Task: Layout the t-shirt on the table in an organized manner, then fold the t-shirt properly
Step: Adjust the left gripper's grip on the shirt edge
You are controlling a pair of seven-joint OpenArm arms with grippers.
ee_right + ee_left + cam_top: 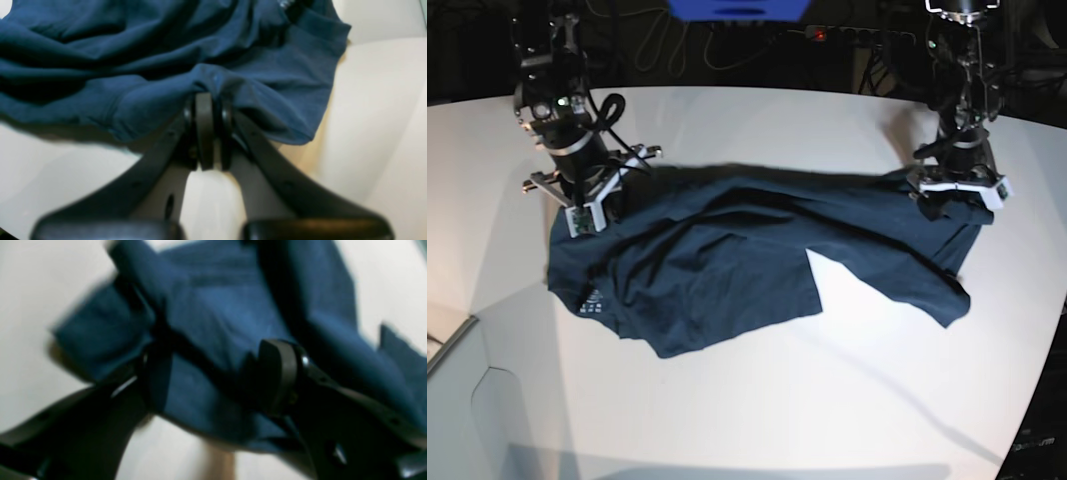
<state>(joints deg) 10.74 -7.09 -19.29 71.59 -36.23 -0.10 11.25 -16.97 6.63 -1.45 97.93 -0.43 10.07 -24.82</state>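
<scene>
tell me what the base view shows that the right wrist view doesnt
Only the base view shows the whole crumpled t-shirt stretched between both arms, with the left gripper at its other end. Only the right wrist view shows the right gripper shut on a pinched fold of cloth. Both show the navy shirt lying on the white table.

Three views: one high overview, two close wrist cameras.
Your base view looks down across the tabletop (757, 400); each wrist view peers past its tool at the t-shirt (727, 260), shared by all three.
</scene>
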